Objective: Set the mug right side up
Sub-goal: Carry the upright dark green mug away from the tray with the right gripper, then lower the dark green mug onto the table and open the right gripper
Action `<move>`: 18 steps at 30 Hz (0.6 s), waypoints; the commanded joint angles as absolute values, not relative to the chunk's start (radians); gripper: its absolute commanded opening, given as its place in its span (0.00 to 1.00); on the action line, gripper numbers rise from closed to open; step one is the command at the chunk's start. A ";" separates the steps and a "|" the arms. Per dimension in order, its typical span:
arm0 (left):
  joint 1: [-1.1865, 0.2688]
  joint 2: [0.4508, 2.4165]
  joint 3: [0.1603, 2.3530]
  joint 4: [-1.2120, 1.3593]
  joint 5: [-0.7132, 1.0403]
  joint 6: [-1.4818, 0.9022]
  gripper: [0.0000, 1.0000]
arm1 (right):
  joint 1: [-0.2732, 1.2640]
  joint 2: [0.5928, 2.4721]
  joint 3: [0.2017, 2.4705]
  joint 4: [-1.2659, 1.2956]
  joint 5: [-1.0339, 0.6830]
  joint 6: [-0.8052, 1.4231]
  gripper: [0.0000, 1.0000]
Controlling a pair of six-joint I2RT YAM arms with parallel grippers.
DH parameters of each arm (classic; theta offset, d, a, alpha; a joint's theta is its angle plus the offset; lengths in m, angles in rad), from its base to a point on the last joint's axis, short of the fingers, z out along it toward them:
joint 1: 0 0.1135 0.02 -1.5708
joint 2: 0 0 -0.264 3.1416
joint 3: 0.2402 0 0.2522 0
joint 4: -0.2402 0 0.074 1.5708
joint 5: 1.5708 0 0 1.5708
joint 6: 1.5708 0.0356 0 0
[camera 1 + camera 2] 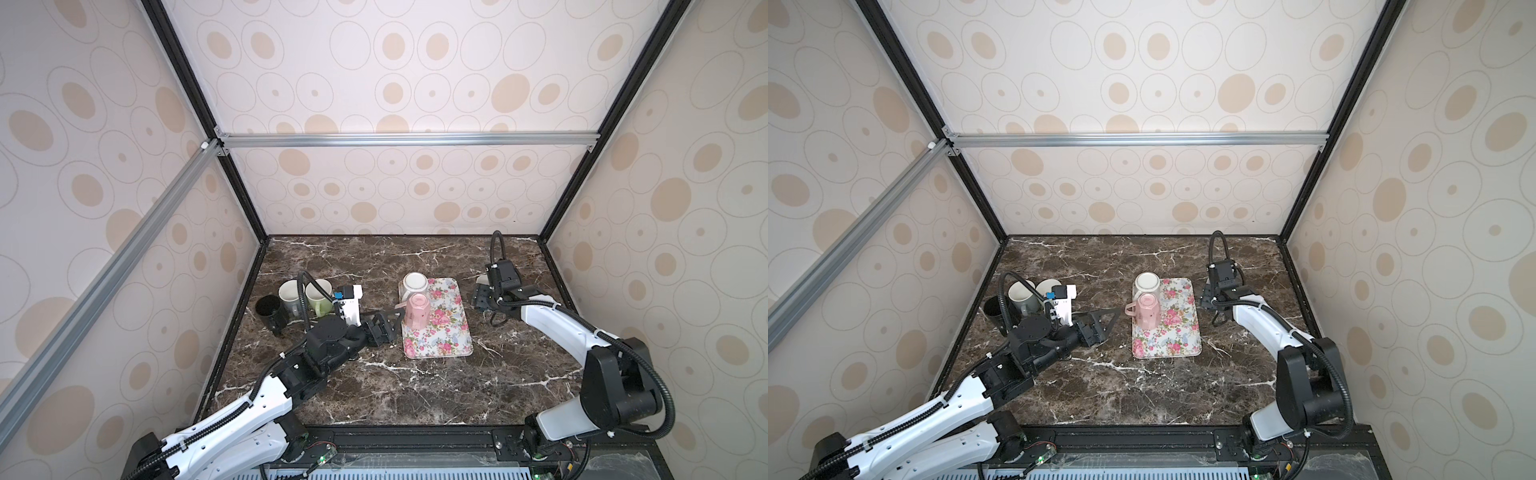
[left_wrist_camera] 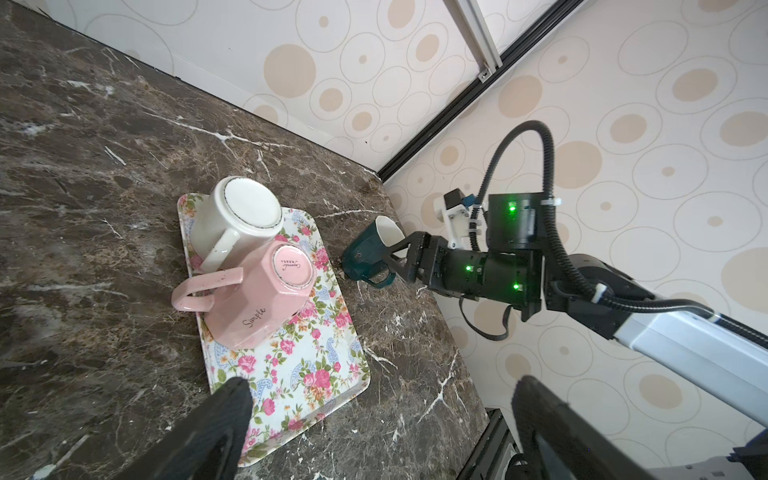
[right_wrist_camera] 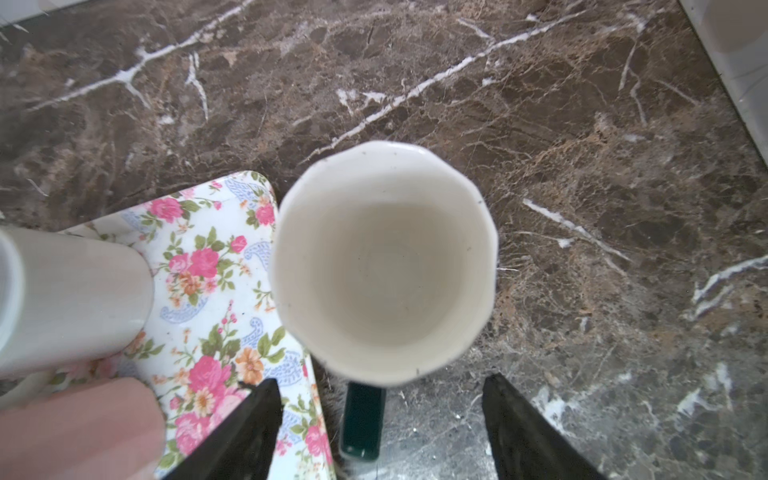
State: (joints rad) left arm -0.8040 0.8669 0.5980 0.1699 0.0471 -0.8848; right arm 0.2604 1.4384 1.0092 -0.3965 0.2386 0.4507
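A floral rectangular tray (image 1: 440, 340) lies mid-way on the brown marble tabletop (image 1: 415, 395). On its far end sits a white ceramic mug (image 1: 415, 283), with a pink faceted mug (image 1: 417, 309) touching its near side. A dark green mug (image 2: 365, 257) stands just right of the tray. A black mug (image 1: 269, 309), a grey mug (image 1: 291, 293) and a light green mug (image 1: 319, 297) cluster well left.

From high at the front we see the whole bench (image 1: 415, 395) in both top views. Our wrist views sit nearer, sharing the floral tray (image 2: 299, 374); the right looks straight down.

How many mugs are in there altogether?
6. A black mug, grey mug and green mug cluster on the left; a white mug and pink mug sit upside down on the floral tray; a teal mug stands upright right of the tray. More could be hidden.
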 commanded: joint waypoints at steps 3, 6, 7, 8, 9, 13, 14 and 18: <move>-0.801 0.951 0.715 0.064 0.057 -0.777 0.98 | 0.250 1.270 0.985 -0.476 0.159 0.408 0.80; -0.800 1.041 0.763 -0.013 0.075 -0.708 0.98 | 0.248 1.152 0.931 -0.481 0.058 0.371 0.80; -0.801 1.072 0.766 -0.024 0.082 -0.693 0.98 | 0.248 1.110 0.902 -0.469 0.021 0.359 0.80; -0.800 1.097 0.761 -0.018 0.087 -0.681 0.98 | 0.246 1.069 0.879 -0.460 -0.033 0.331 0.81; -0.801 1.115 0.752 -0.005 0.092 -0.671 0.98 | 0.245 1.039 0.862 -0.454 -0.078 0.308 0.82; -0.801 1.206 0.753 0.024 0.102 -0.634 0.98 | 0.244 0.938 0.841 -0.514 -0.198 0.317 0.82; -0.800 1.230 0.766 0.024 0.099 -0.621 0.98 | 0.244 0.912 0.834 -0.524 -0.229 0.340 0.82; -0.801 1.320 0.839 0.014 0.088 -0.563 0.98 | 0.244 0.799 0.775 -0.501 -0.353 0.417 0.82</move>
State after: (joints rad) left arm -0.8040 1.2884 0.7570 0.0170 0.0898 -0.6449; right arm 0.2501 0.8589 0.8112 -0.4862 -0.2226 0.3706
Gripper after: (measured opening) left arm 0.983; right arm 0.820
